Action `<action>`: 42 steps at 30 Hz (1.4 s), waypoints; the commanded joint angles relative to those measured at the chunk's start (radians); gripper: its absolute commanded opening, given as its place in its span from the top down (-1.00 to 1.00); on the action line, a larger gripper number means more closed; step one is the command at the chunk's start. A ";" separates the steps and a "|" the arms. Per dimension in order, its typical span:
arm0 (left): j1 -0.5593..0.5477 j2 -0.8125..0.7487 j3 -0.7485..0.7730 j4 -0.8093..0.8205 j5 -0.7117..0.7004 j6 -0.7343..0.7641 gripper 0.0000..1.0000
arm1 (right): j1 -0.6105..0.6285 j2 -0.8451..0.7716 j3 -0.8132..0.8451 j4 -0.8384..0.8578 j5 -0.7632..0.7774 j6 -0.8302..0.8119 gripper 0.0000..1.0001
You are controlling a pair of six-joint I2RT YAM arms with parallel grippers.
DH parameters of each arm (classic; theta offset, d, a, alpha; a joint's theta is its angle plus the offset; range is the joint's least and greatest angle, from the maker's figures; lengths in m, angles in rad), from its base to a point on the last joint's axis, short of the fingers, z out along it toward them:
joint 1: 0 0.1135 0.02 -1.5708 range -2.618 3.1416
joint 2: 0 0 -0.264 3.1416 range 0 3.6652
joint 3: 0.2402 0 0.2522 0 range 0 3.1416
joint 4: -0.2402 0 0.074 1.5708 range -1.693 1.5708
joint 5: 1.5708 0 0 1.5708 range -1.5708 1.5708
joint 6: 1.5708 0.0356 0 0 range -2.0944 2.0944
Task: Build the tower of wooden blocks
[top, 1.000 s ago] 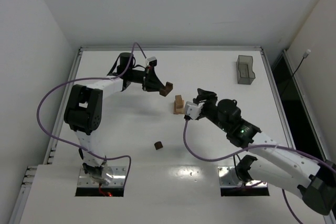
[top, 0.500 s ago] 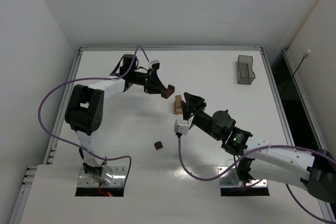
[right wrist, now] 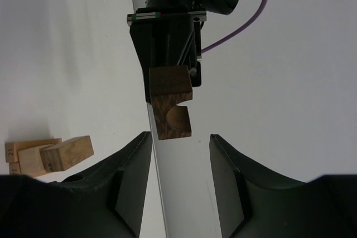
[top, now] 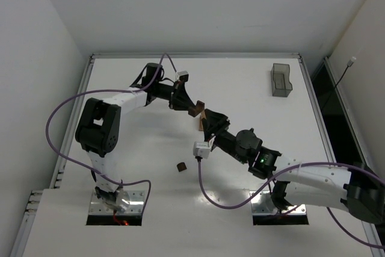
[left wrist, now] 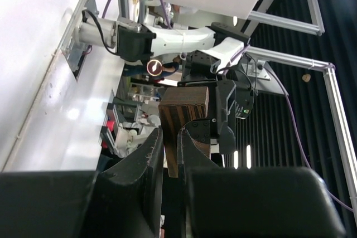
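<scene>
My left gripper (top: 192, 108) is shut on a dark brown wood block (top: 196, 108) with a round notch and holds it above the table. In the left wrist view that block (left wrist: 184, 120) sits clamped between the fingertips (left wrist: 154, 143). My right gripper (top: 208, 126) stands open just right of it, high above the light tan blocks of the tower (top: 203, 115), which it partly hides. In the right wrist view the notched block (right wrist: 170, 107) hangs just beyond the open right gripper (right wrist: 179, 144), with the tan blocks (right wrist: 51, 155) at lower left. Another dark block (top: 181, 166) lies alone on the table.
A translucent grey bin (top: 280, 79) stands at the back right of the white table (top: 120, 148). Purple cables loop from both arms. Raised rails run along the table's left and right edges.
My right arm has swung left and forward, bringing its open gripper up to the dark block in my left gripper. My left gripper has carried the dark block right, toward the right gripper.
</scene>
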 commanded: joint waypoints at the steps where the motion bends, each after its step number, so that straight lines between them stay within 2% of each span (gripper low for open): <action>1: -0.019 -0.064 0.042 -0.013 0.147 0.016 1.00 | 0.008 0.005 0.034 0.052 0.009 -0.003 0.16; 18: -0.071 -0.082 0.042 -0.013 0.147 0.016 1.00 | 0.008 0.034 0.045 0.043 -0.001 -0.003 0.26; 20: -0.080 -0.082 0.042 -0.013 0.147 0.016 1.00 | 0.008 0.034 0.045 0.043 -0.001 -0.003 0.33; 24: -0.089 -0.082 0.042 -0.013 0.147 0.016 1.00 | 0.008 0.034 0.054 0.034 -0.010 -0.003 0.76; 28: -0.089 -0.093 0.032 0.005 0.136 0.016 0.99 | 0.008 0.034 0.054 0.015 -0.019 0.006 0.99; 29: -0.089 -0.093 0.023 0.005 0.136 0.016 0.86 | 0.008 0.034 0.054 0.015 -0.019 0.006 1.00; 30: -0.089 -0.093 0.023 0.005 0.112 0.016 0.59 | 0.008 0.025 0.054 0.015 -0.019 0.006 1.00; 32: -0.071 -0.105 0.000 0.005 0.089 0.016 0.30 | 0.008 0.025 0.063 0.005 -0.019 0.015 1.00; 33: -0.071 -0.130 -0.016 0.005 0.061 0.025 -0.13 | 0.008 0.025 0.063 0.005 -0.019 0.015 1.00; 36: -0.048 -0.154 -0.040 -0.010 0.046 0.054 -0.72 | 0.008 0.005 0.074 -0.018 0.002 0.038 1.00; 40: 0.009 -0.176 -0.050 -0.146 -0.028 0.189 -0.78 | 0.008 -0.038 0.109 -0.112 0.056 0.125 1.00; 42: 0.059 -0.187 -0.050 -0.223 -0.077 0.308 -0.78 | 0.008 -0.047 0.182 -0.256 0.085 0.281 1.00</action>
